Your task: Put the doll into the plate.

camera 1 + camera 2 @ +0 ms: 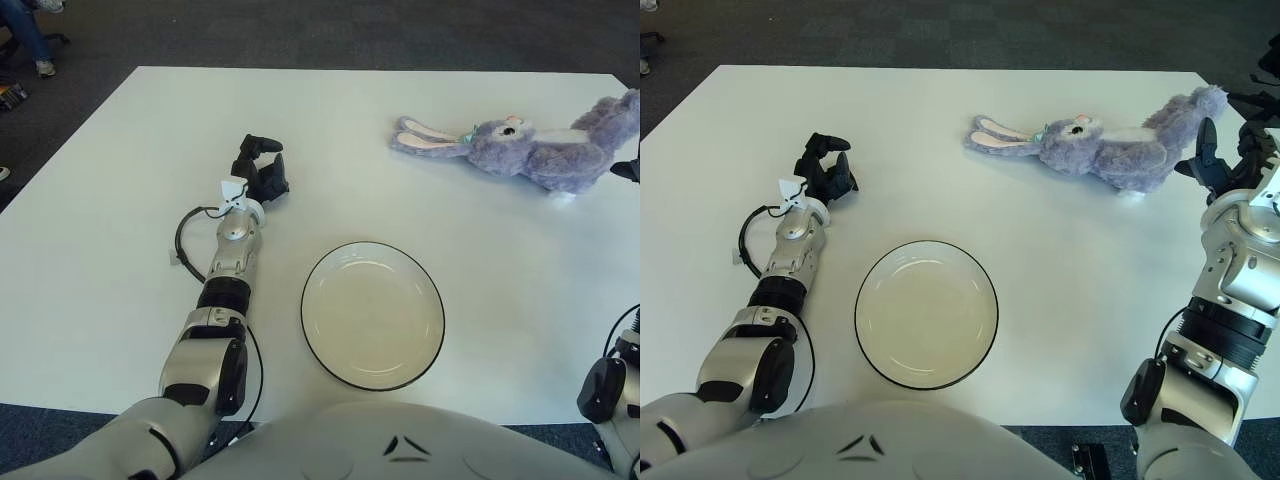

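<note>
While the fluffy doll (1110, 150) lies flat, the right hand (1223, 160) (fingers spread) hovers beside it.

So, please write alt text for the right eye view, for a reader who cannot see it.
A purple plush doll lies on a white table, the robot's open right hand just beside it. An empty plate sits nearer the robot; the curled left hand shows left.

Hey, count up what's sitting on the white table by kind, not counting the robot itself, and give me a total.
Stuffed bunny dolls: 1, purple, lying on its side
Plates: 1, white with a dark rim, nothing in it
Total: 2
</note>
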`<state>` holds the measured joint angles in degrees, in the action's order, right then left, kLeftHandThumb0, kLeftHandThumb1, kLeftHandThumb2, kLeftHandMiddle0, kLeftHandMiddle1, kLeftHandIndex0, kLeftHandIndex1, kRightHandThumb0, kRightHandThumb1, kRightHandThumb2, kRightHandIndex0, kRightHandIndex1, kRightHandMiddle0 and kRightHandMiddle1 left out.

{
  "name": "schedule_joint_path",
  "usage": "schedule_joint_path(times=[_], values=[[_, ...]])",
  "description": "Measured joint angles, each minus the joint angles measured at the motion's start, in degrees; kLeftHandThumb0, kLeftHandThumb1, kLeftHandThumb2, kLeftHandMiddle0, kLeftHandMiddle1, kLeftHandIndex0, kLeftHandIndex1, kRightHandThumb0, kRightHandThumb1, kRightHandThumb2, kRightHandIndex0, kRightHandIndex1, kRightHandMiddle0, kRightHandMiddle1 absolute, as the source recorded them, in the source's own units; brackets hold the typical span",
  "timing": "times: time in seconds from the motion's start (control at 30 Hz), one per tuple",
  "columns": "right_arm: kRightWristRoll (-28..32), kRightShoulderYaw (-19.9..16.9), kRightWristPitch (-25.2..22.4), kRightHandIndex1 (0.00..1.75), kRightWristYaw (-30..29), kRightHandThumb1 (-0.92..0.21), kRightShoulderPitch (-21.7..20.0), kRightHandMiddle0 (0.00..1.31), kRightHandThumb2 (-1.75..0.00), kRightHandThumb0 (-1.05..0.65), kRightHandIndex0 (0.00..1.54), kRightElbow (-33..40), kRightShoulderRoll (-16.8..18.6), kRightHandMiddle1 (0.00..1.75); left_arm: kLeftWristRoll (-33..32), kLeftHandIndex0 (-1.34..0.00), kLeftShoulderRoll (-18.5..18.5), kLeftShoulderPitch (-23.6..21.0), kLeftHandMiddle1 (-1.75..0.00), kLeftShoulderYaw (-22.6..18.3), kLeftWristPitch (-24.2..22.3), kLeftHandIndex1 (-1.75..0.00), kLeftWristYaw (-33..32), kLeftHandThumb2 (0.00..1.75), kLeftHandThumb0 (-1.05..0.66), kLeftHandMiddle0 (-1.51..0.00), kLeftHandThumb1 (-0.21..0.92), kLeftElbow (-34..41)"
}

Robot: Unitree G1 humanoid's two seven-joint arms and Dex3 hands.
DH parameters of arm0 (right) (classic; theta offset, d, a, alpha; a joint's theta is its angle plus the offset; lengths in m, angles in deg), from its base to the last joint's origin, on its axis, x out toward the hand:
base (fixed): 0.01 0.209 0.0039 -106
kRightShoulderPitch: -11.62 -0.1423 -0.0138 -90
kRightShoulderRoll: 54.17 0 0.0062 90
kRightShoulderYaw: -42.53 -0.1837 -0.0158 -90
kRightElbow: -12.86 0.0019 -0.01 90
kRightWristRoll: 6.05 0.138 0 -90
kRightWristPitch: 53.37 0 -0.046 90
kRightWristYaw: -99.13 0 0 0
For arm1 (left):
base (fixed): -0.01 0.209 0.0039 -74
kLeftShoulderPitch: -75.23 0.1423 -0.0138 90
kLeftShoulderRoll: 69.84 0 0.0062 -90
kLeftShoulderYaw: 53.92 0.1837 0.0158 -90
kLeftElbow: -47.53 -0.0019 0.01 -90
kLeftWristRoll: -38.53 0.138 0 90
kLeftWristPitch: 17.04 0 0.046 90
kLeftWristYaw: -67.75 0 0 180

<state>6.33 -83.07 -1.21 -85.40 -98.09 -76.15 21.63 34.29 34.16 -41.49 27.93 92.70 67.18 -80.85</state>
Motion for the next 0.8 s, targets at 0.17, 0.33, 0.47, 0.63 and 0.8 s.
schedule_joint_path(times=[0.17,0.33,0.47,0.63,0.8], values=[[0.16,-0.02,-3.6,1.75,-0.66,-0.92,-0.5,0.0,-0.36,-0.88,0.38,0.8,-0.01,0.03,-0.08,-0.41,-0.05,-0.05,-1.75,-0.2,0.0,-1.75,0.26,0.98,-0.4,-1.08,0.58,-0.11],[0.14,-0.02,-5.85,1.75,-1.27,-0.92,-1.33,0.0,-0.35,-0.89,0.3,1.24,-0.02,0.01,-0.09,-0.41,-0.04,-0.08,-1.75,-0.44,0.0,-1.75,0.42,0.99,-0.4,-1.08,0.57,-0.14],[0.13,-0.02,-7.14,1.75,-2.2,-0.91,-2.33,0.0,-0.33,-0.88,0.21,1.55,0.0,0.0,-0.29,-0.41,-0.04,-0.1,-1.75,-0.59,0.0,-1.75,0.67,0.99,-0.4,-1.08,0.57,-0.16],[0.35,-0.49,-9.29,1.75,-3.4,-0.91,-4.18,0.0,-0.28,-0.85,0.21,2.04,0.33,0.0,-0.61,-0.41,-0.06,-0.1,-1.75,-0.65,0.0,-1.75,0.89,0.99,-0.4,-1.1,0.57,-0.17],[0.42,-0.64,-10.82,1.75,-3.95,-0.9,-5.51,0.0,-0.26,-0.82,0.21,2.17,0.54,0.0,-0.62,-0.41,-0.1,-0.12,-1.75,-0.65,0.0,-1.75,0.93,0.99,-0.4,-1.11,0.57,-0.2]])
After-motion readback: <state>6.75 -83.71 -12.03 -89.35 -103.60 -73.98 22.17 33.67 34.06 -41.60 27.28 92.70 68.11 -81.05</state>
